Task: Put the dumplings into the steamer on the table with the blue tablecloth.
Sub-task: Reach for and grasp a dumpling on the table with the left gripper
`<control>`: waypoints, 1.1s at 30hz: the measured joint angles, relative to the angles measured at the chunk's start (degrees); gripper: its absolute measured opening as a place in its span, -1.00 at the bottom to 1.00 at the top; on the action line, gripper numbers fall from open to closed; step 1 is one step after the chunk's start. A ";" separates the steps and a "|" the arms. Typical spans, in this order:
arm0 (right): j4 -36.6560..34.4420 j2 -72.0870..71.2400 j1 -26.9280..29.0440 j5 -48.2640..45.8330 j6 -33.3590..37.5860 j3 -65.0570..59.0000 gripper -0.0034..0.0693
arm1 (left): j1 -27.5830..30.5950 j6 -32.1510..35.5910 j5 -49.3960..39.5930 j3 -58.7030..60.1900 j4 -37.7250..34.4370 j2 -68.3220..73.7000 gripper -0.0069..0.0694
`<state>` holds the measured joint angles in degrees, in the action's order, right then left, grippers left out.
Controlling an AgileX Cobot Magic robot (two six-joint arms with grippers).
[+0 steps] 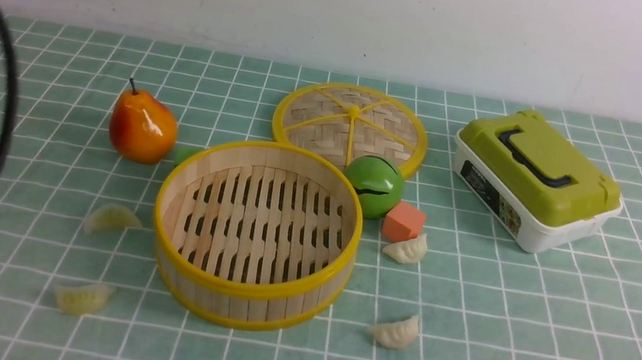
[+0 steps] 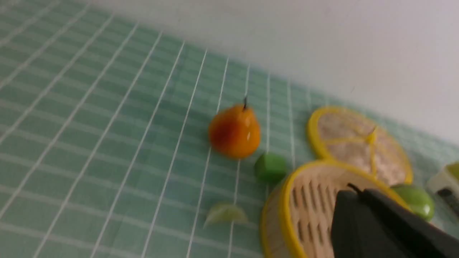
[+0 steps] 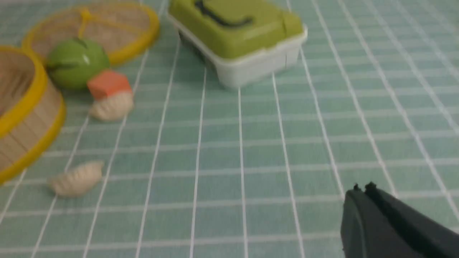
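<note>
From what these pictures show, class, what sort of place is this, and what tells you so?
Probably a staged robot practice bench, not a real kitchen: toy dumplings and a toy pear lie around an empty bamboo steamer on a grid-marked tablecloth before a bare wall.

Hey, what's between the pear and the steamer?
A small green cube, beside the steamer's wall. The left wrist view shows it clearly; in the front view the steamer hides part of it.

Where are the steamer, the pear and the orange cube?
steamer [image 1: 241,305], front view, near outer wall.
pear [image 1: 142,127], front view, middle of body.
orange cube [image 1: 404,222], front view, its middle.
</note>
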<state>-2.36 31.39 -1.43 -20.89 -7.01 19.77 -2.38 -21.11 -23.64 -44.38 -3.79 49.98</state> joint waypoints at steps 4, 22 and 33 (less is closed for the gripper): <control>-5.75 4.82 0.00 -9.62 8.18 3.54 -0.95 | 0.00 6.53 -12.15 -8.58 -1.98 12.25 -0.86; -28.73 7.59 -4.94 -4.68 33.95 0.82 -0.93 | 0.00 54.52 -17.90 -30.47 -11.01 50.27 0.24; -28.95 7.59 -4.99 -2.52 34.02 0.82 -0.91 | 0.00 67.11 -8.82 -30.52 -12.48 62.48 -0.14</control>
<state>-31.31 38.98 -6.42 -23.41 27.00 20.59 -2.38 46.00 -32.46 -74.90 -16.27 112.47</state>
